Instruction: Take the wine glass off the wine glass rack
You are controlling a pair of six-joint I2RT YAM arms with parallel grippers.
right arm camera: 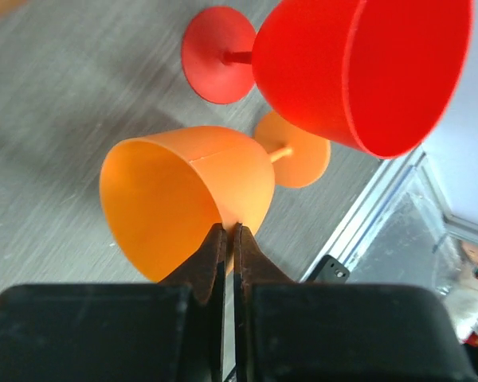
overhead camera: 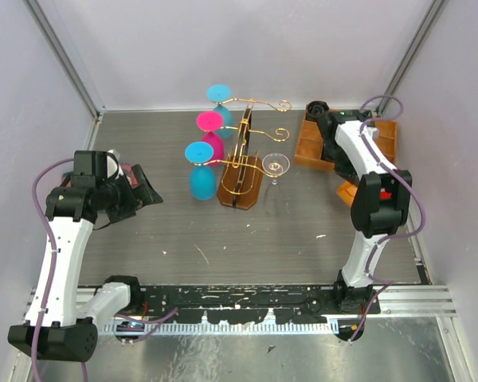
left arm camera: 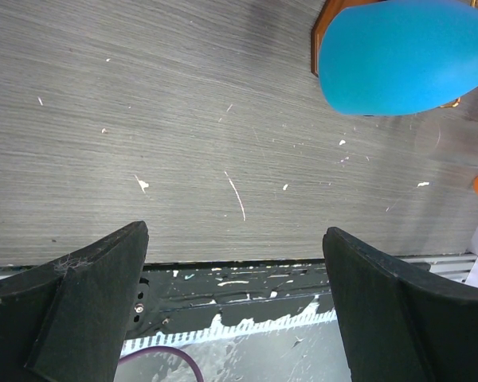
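At the left, the left end effector (left arm camera: pixel 235 239) is held with its fingers spread wide and nothing between them, above bare worktop (overhead camera: pixel 223 239) and near the rack's left side. Just beyond it, three coloured glasses are hung upside down by their feet from the wine glass rack (overhead camera: pixel 240 187): a blue glass (overhead camera: pixel 201 181) nearest, a pink glass (overhead camera: pixel 211 131) behind it and a cyan glass (overhead camera: pixel 220 97) farthest back. On the rack's right side a clear glass (overhead camera: pixel 276 165) is hung from a lower scroll arm.

The coloured glasses are judged to be light, stiff, smooth plastic; the clear one may be fragile. The blue bowl is best taken across its middle, then lifted slightly and drawn outward along the wire, so that the foot is not caught on the scroll end.

Farther right a wooden tray (overhead camera: pixel 311 143) is set. Beside it the right end effector (right arm camera: pixel 227 235) is closed, its tips pinching the bowl wall of an orange glass (right arm camera: pixel 183 191) held up near a red glass (right arm camera: pixel 358 72).
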